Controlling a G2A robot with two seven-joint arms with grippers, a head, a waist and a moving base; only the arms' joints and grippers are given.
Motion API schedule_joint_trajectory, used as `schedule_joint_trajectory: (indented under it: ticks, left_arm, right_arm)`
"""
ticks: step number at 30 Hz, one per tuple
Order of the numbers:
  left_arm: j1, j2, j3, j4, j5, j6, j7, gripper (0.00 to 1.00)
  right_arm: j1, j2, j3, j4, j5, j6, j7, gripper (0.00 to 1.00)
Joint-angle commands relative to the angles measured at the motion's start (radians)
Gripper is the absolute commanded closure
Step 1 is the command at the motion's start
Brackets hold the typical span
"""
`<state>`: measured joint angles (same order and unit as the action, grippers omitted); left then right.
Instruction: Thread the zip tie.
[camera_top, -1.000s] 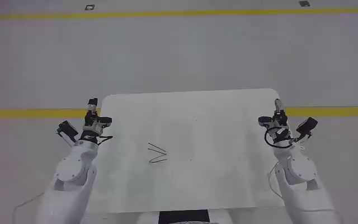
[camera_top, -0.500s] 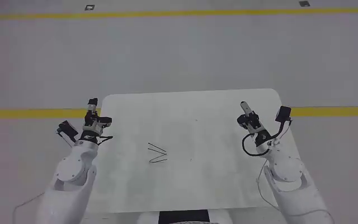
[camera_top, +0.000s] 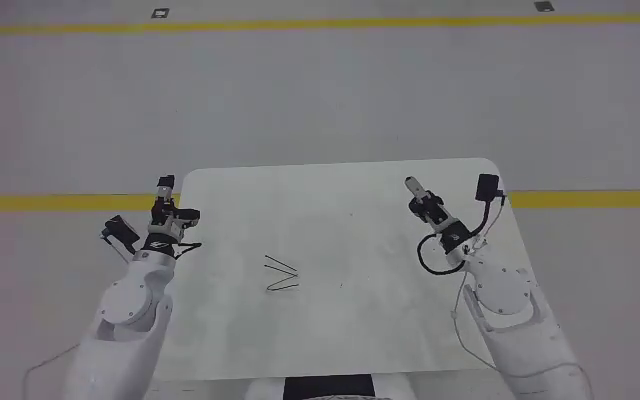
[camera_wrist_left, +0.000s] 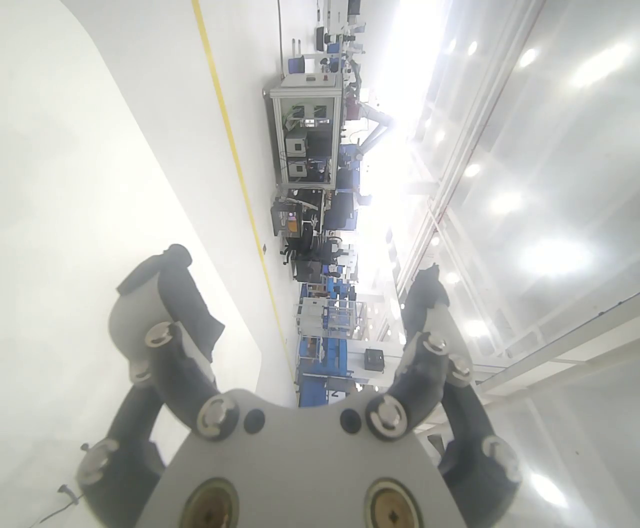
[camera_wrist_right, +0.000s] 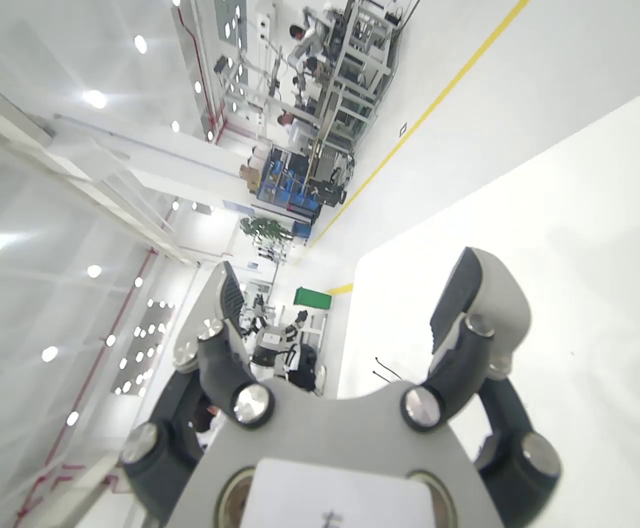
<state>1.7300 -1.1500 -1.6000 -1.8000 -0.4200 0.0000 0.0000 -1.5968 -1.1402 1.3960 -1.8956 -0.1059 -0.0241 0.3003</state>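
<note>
Plainly nothing is gripped: the pickup is where this could slip

The zip tie lies flat on the table, left of centre and toward the lower part of the top view. It shows as thin dark strands spread in a narrow V. I cannot tell whether that is one bent tie or two lying together. The right wrist view catches it too, well beyond the fingers.

The left gripper sits at the table's left edge, at the mid-left of the top view. Its fingers are spread wide and it holds nothing. The right gripper hangs over the right part of the table, just as wide and just as empty. Both are well apart from the tie.

The likely trouble:
- **Pickup:** The strand is thin and flush with the surface, so closing fingers may skid over it or nudge it away.
- **Wrong strand:** The strands run close at the V's point, so a pinch there could catch both.
- **Threading:** The tail has to meet a very small head, and a crooked hold on either end would probably make it miss.
</note>
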Motion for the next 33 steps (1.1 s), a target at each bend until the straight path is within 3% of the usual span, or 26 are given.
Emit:
schedule_joint_trajectory:
  ticks: [1, 5, 8, 23, 28, 33]
  left_arm:
    - [0.000, 0.000, 0.000, 0.000, 0.000, 0.000, 0.000, 0.00]
    - [0.000, 0.000, 0.000, 0.000, 0.000, 0.000, 0.000, 0.00]
    - [0.000, 0.000, 0.000, 0.000, 0.000, 0.000, 0.000, 0.00]
    - [0.000, 0.000, 0.000, 0.000, 0.000, 0.000, 0.000, 0.00]
    - [0.000, 0.000, 0.000, 0.000, 0.000, 0.000, 0.000, 0.00]
    - [0.000, 0.000, 0.000, 0.000, 0.000, 0.000, 0.000, 0.00]
  right_arm:
    - [0.046, -0.001, -0.041, 0.012, -0.067, 0.019, 0.043, 0.00]
    - [0.112, -0.005, -0.125, 0.043, -0.204, 0.042, 0.082, 0.00]
    - [0.131, -0.006, -0.175, 0.060, -0.270, 0.026, 0.134, 0.00]
    - [0.143, -0.005, -0.193, 0.043, -0.310, 0.000, 0.171, 0.00]
    - [0.240, -0.016, -0.285, 0.054, -0.397, 0.015, 0.244, 0.00]
    - [0.368, -0.044, -0.424, 0.139, -0.450, 0.043, 0.322, 0.00]
